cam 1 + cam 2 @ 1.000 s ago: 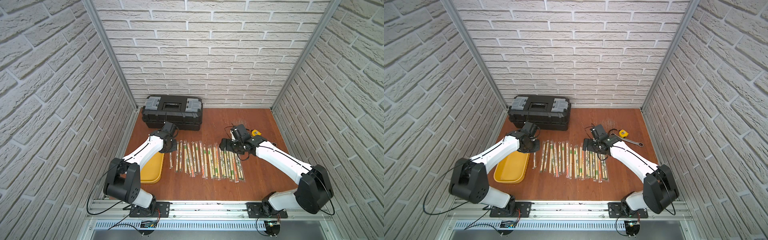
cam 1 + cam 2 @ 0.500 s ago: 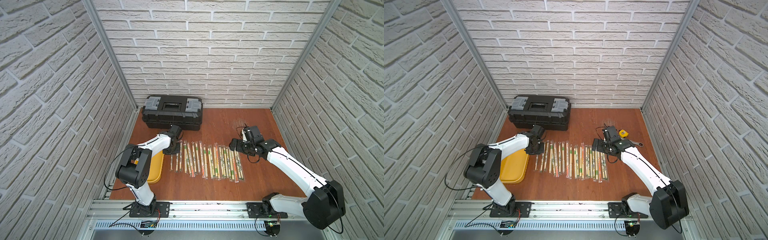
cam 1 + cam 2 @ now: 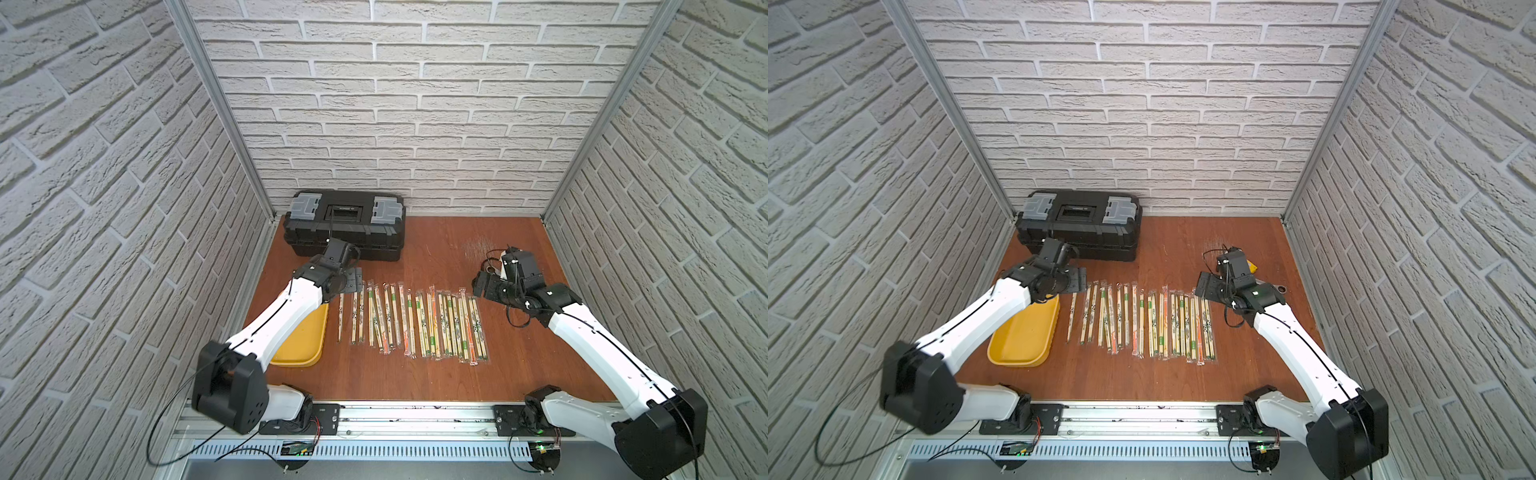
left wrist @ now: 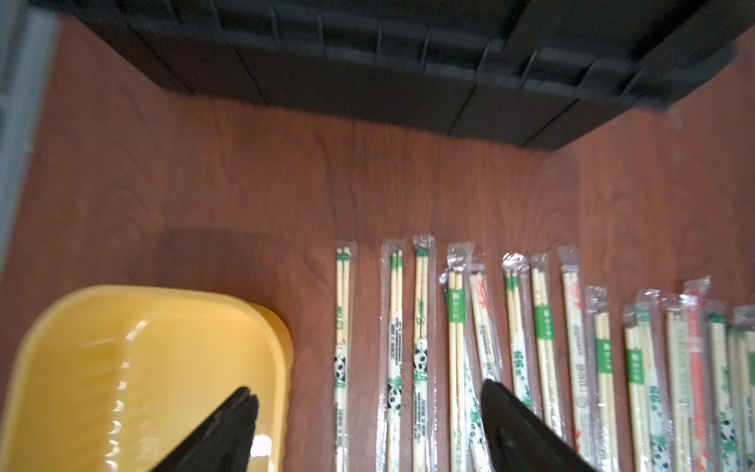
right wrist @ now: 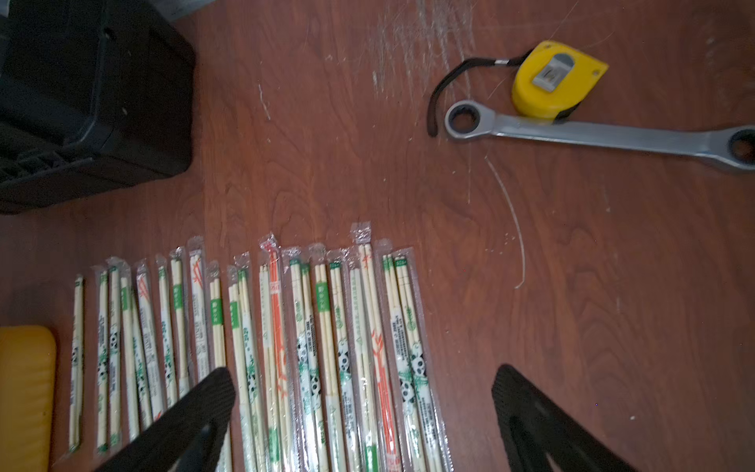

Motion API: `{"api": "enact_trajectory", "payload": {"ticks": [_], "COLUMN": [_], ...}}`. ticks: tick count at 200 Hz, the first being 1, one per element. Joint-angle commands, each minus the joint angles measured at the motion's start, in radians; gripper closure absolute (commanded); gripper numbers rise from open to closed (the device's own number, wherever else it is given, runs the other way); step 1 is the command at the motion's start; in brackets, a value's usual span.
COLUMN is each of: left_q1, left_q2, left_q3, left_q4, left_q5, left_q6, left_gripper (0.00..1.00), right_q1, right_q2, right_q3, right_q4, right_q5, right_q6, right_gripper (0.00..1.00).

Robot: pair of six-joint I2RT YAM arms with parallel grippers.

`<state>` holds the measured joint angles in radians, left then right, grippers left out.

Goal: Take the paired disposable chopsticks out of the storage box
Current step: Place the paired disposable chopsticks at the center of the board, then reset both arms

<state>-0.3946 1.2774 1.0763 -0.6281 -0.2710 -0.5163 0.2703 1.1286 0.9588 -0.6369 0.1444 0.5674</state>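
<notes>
The paired disposable chopsticks [image 3: 415,320] [image 3: 1142,320] lie side by side in clear sleeves in a row on the brown table. The storage box, a shallow yellow tray [image 3: 303,345] [image 3: 1025,336], sits left of the row, and the part of its inside [image 4: 122,367] in the left wrist view is bare. My left gripper [image 3: 353,281] [image 4: 366,388] is open above the row's far left end, and the leftmost pair [image 4: 342,347] lies flat between its fingers. My right gripper [image 3: 482,286] [image 5: 364,372] is open over the row's far right end and holds nothing.
A black toolbox [image 3: 345,226] [image 3: 1077,224] with grey latches stands at the back left, close behind the left gripper. A yellow tape measure [image 5: 551,77] and a steel wrench [image 5: 592,135] lie at the back right. Brick walls close in three sides.
The left gripper has gone from shut to open at the row's left end. The right gripper has drawn back to the right, at the right end of the row.
</notes>
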Motion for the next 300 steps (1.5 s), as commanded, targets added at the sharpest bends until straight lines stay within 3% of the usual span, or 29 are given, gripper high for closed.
{"api": "enact_trajectory", "payload": {"ticks": [1, 47, 68, 82, 106, 126, 169, 181, 206, 224, 240, 253, 269, 289, 300], "left_q1": [0.033, 0.289, 0.405, 0.466, 0.472, 0.47, 0.455, 0.453, 0.447, 0.447, 0.445, 0.447, 0.45, 0.453, 0.453], "left_q2": [-0.119, -0.39, -0.438, -0.415, -0.306, -0.199, 0.044, 0.085, 0.208, 0.271, 0.286, 0.291, 0.289, 0.287, 0.288], "left_q3": [-0.064, -0.456, -0.626, -0.673, -0.712, -0.76, -0.788, -0.777, -0.758, -0.75, -0.718, -0.708, -0.704, -0.702, -0.702], "left_q4": [0.095, 0.573, 0.815, 0.886, 1.024, 1.219, 1.468, 1.507, 1.589, 1.628, 1.595, 1.575, 1.565, 1.556, 1.558], "left_q5": [-0.171, -0.185, -0.14, -0.075, -0.004, 0.027, 0.026, 0.027, 0.028, 0.037, 0.054, 0.067, 0.072, 0.075, 0.074], "left_q6": [0.09, 0.227, 0.297, 0.31, 0.377, 0.345, 0.361, 0.361, 0.37, 0.375, 0.384, 0.387, 0.385, 0.383, 0.383], "left_gripper": [0.02, 0.02, 0.02, 0.02, 0.02, 0.02, 0.02, 0.02, 0.02, 0.02, 0.02, 0.02, 0.02, 0.02, 0.02], "right_q1": [-0.022, -0.135, -0.204, -0.222, -0.261, -0.297, -0.309, -0.311, -0.316, -0.309, -0.305, -0.302, -0.302, -0.296, -0.295], "right_q2": [-0.024, 0.051, 0.116, 0.13, 0.124, 0.139, 0.229, 0.215, 0.282, 0.325, 0.44, 0.382, 0.43, 0.379, 0.386], "right_q3": [-0.007, -0.095, -0.118, -0.157, -0.278, -0.368, -0.557, -0.551, -0.592, -0.568, -0.593, -0.543, -0.584, -0.552, -0.562], "right_q4": [0.094, 0.302, 0.364, 0.454, 0.685, 0.85, 1.288, 1.267, 1.427, 1.417, 1.618, 1.417, 1.58, 1.444, 1.472], "right_q5": [0.157, 0.229, 0.178, 0.175, 0.197, 0.165, 0.1, 0.078, 0.06, -0.028, -0.128, -0.122, -0.125, -0.119, -0.116], "right_q6": [-0.039, -0.147, -0.196, -0.273, -0.332, -0.346, -0.426, -0.454, -0.473, -0.514, -0.553, -0.567, -0.559, -0.57, -0.567], "right_gripper": [0.0, 0.0, 0.0, 0.01, 0.01, 0.01, 0.01, 0.01, 0.01, 0.01, 0.0, 0.01, 0.01, 0.01, 0.01]}}
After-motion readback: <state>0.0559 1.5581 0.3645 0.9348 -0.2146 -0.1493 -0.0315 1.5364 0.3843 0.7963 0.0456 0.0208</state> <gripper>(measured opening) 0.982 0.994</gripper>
